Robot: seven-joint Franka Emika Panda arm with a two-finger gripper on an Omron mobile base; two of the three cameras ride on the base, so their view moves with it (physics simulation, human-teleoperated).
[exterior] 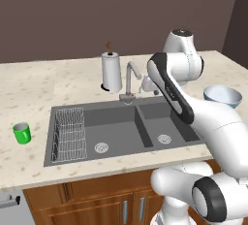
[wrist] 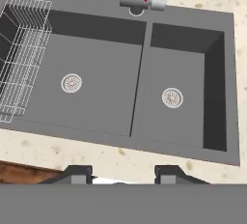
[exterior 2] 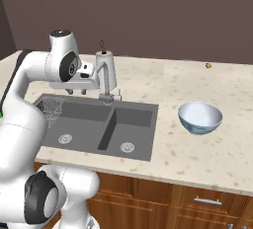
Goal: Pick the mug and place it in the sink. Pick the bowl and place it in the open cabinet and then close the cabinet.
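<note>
Above the sink (wrist: 120, 102), the fingers (wrist: 77, 174) hang apart with nothing between them, their 2 dark tips at the bottom of the hand view looking down on both basins, the drains and the wire rack (wrist: 21, 54) at the left edge. Neither object has been moved yet, so the first step, fetching the mug (exterior: 22, 133), seems to be in hand. It stands upright on the surface (exterior: 29, 88) at the far left of the left base view, apart from the sink's left rim. At the right of the right base view, well apart from the sink, sits the bowl (exterior 2: 199, 117). Next the arm (exterior: 169, 86) would likely have to swing left past the rack, drop over the mug and close on its wall or rim.
</note>
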